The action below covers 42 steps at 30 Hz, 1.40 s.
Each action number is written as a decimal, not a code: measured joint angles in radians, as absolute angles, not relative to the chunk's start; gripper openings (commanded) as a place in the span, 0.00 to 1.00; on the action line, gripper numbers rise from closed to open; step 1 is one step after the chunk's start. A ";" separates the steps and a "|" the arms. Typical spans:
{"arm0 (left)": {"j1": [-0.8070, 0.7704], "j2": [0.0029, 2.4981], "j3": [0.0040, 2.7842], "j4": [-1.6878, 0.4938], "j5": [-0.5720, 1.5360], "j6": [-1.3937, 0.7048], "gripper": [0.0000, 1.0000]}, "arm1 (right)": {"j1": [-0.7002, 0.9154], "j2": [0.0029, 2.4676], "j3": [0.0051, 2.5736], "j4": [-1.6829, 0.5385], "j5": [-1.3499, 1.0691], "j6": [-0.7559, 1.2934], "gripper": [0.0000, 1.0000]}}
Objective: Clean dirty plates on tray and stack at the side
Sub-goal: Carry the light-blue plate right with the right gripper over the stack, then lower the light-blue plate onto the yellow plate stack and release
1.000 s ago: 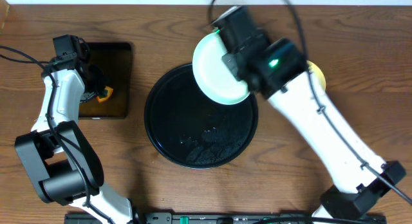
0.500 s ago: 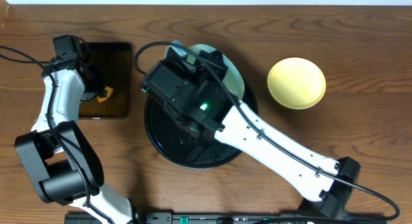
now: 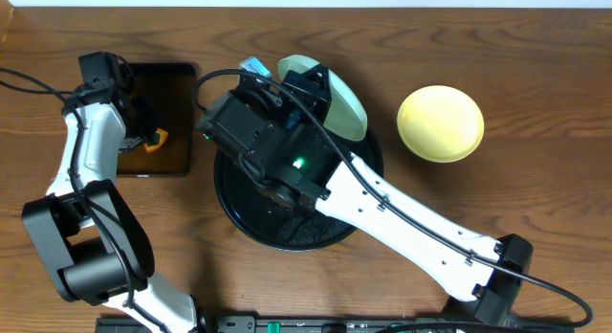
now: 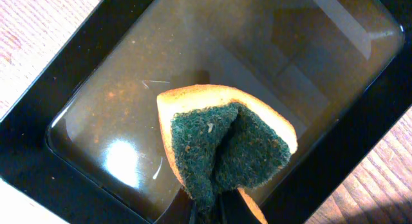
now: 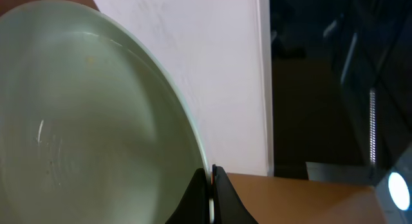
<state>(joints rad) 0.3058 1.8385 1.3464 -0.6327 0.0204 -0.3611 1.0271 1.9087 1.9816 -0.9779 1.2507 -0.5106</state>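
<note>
The right gripper (image 5: 211,185) pinches the rim of a pale mint plate (image 3: 346,108), holding it tilted over the far edge of the round black tray (image 3: 239,213). A pale yellow plate (image 3: 440,122) sits on the table (image 3: 555,103) to the right, apart from the tray (only these 2 plates show). The left gripper (image 4: 209,211) is clamped on a green-and-orange sponge (image 4: 225,147) above the rectangular tray (image 4: 71,69).

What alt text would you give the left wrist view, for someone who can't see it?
The left gripper, shut, pinches a folded sponge, green scouring side facing the camera and orange foam outside, over a rectangular black tray with a glossy brownish inside. Wooden table shows at the corners.
</note>
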 measured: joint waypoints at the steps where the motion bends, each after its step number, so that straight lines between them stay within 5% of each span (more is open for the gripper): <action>1: 0.306 1.839 1.346 -0.633 0.020 -0.361 0.07 | 1.027 1.909 1.982 -0.980 1.249 -0.502 0.01; 10: 0.306 1.839 1.346 -0.635 0.020 -0.361 0.07 | 0.943 1.909 1.982 -1.095 0.870 -0.160 0.01; 20: 0.306 1.839 1.346 -0.640 0.020 -0.361 0.08 | 0.487 1.909 1.981 -1.219 0.432 0.312 0.01; 30: 0.306 1.839 1.346 -0.640 0.020 -0.361 0.08 | 0.040 1.909 1.915 -1.229 0.240 0.375 0.01; 39: 0.306 1.858 1.346 -0.640 0.020 -0.361 0.08 | -0.091 1.909 1.628 -1.005 0.107 0.381 0.01; 42: 0.306 1.863 1.346 -0.640 0.020 -0.361 0.08 | -0.091 1.909 1.551 -0.945 0.069 0.387 0.18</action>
